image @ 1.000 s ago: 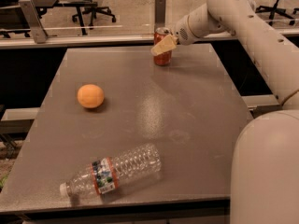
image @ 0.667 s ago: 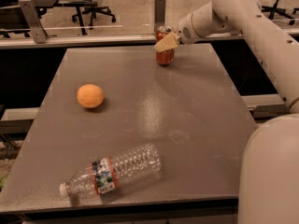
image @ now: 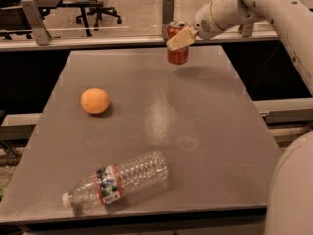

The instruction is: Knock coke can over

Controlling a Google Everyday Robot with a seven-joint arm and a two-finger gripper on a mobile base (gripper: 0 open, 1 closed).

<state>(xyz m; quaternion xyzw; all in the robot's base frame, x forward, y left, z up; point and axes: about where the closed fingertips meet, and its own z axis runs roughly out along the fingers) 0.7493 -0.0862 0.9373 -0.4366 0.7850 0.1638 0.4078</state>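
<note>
So, arm first. The gripper (image: 182, 38) is up at about 12 o'clock of the table (image: 205, 131), closed on the coke can (image: 178, 57) at about mid-height. Its tan pad covers part of the red side. It's clamped onto the can. To the right of it there's a round white wrist, and the white arm (image: 244, 1) climbs toward 1 o'clock and then runs down along the right side of the view. A big white rounded part of the robot (image: 293, 190) fills the 4 to 5 o'clock corner.

Counts: one orange (image: 95, 100) at roughly 9 o'clock, one clear water bottle (image: 120, 182) at 7 o'clock, and one coke can. The bottle is lying on its side with its cap pointing at 8 o'clock and a red-banded label near the neck. The can is held upright off the table, silver top showing.

Edges: the orange has bare table all around it, though it's nearer the left edge than the middle. The bottle lies close to the near edge. The can is right by the far edge, with a grey post (image: 168, 9) just behind it. The middle and right of the table, from 2 round to 5 o'clock, are open surface. Office chairs (image: 98, 11) sit way back at 11 o'clock.
</note>
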